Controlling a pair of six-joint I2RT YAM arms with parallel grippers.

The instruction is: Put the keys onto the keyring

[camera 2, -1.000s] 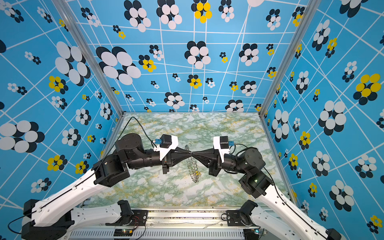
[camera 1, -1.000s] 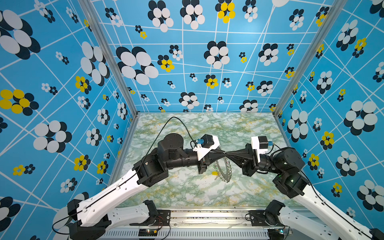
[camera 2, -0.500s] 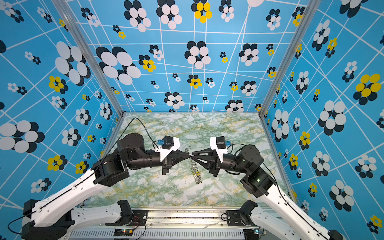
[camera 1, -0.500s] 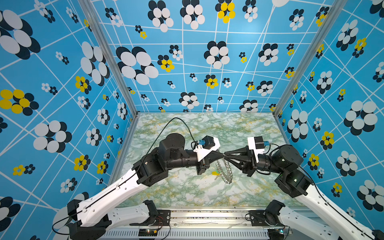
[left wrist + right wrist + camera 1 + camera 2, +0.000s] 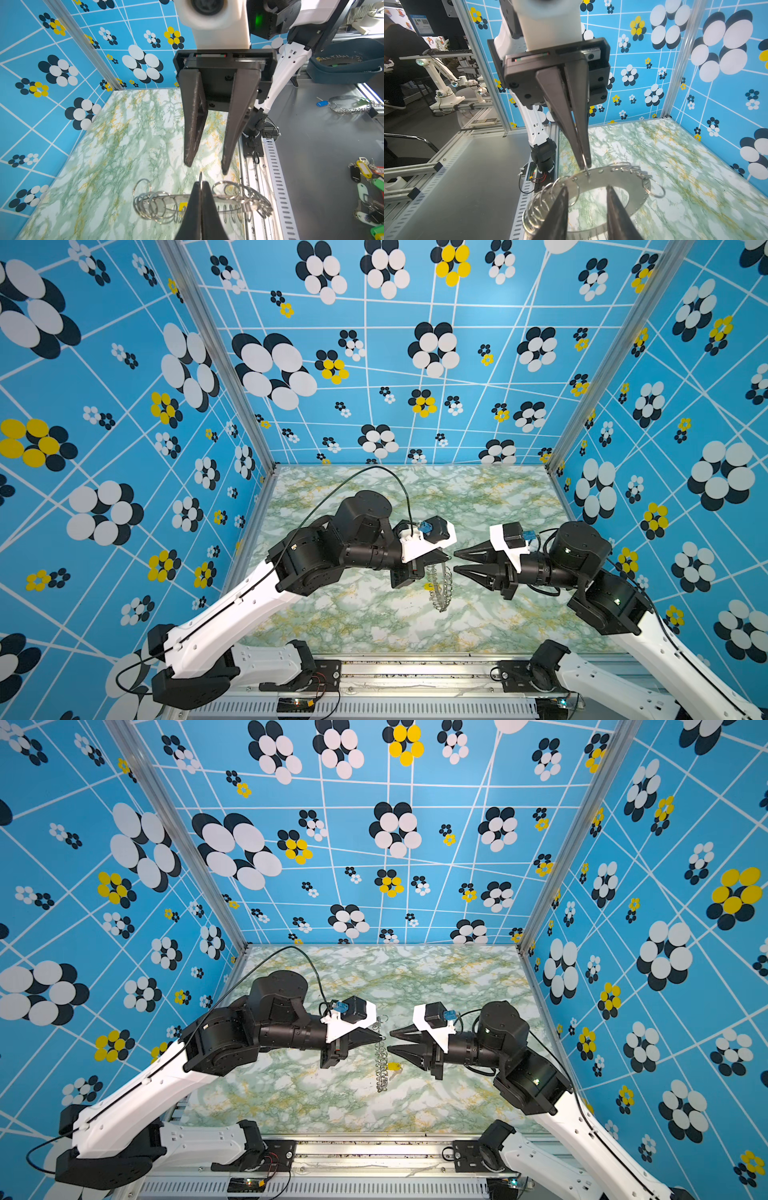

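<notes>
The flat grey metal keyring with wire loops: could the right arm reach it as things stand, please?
Probably yes: the open right gripper faces the keyring, held aloft by the left gripper, with nothing between.

Each arm had white shell links [image 5: 232,614] joined by black cylindrical joints [image 5: 361,514]. A white wrist bracket [image 5: 419,545] carried a black camera with a blue connector [image 5: 424,526], fed by a thin black cable [image 5: 374,470]. Gripper fingers [image 5: 195,116] were dark, tapered wedges below a screw-fastened black housing [image 5: 556,68]. A green indicator light [image 5: 258,19] glowed on one joint.
</notes>
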